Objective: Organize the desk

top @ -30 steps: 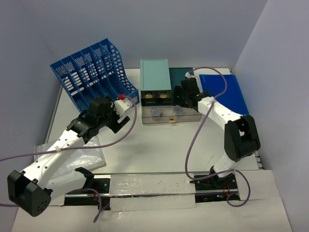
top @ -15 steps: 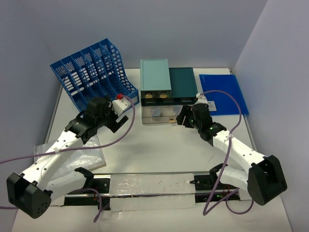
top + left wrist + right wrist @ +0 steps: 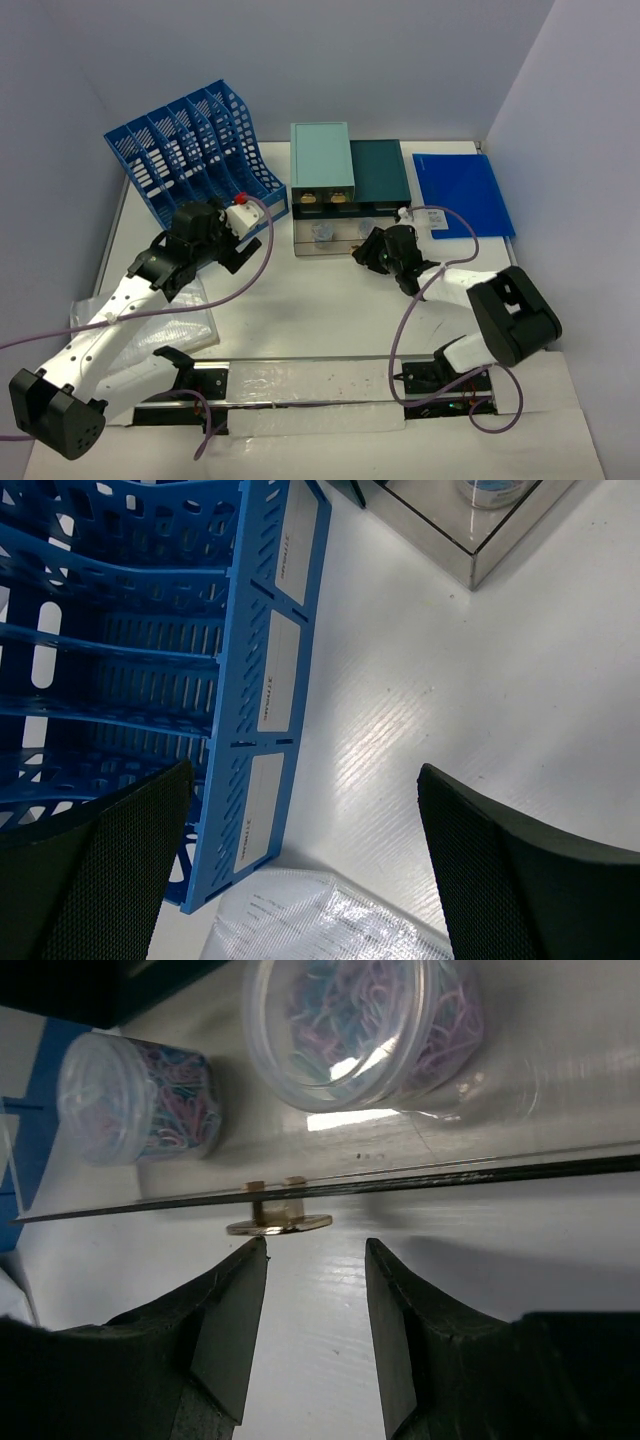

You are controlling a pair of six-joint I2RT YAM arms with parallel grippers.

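Three white label strips [image 3: 277, 670] sit along the front rail of the blue file rack [image 3: 130, 650], each with a short line of small print that is too fine to read. No brand name is legible on any item. A small white tag [image 3: 436, 223] lies at the near left corner of the blue folder [image 3: 462, 190]; its writing cannot be made out. The desk [image 3: 330, 310] is a large, flat, white, matte rectangle that spans the whole work area from the arm bases at the near edge to the far wall and carries every object. In the left wrist view its surface shows fine parallel ribbing and a soft glare patch. The rack stands at the far left, a light teal drawer box [image 3: 321, 165] and a dark teal drawer box [image 3: 378, 172] stand side by side at far centre, and the folder lies flat at the far right. A clear drawer [image 3: 560, 1110] projects toward the near side below the boxes and holds two clear jars [image 3: 365, 1020] of coloured paper clips. A brass knob [image 3: 280, 1223] is fixed to the drawer front. The right gripper [image 3: 315, 1260] has its jaws apart and grasps nothing; its fingertips sit just near of the knob. The left gripper [image 3: 300, 880] has its jaws spread wide over bare desk just right of the rack, above a clear plastic sleeve [image 3: 330, 920], holding nothing.
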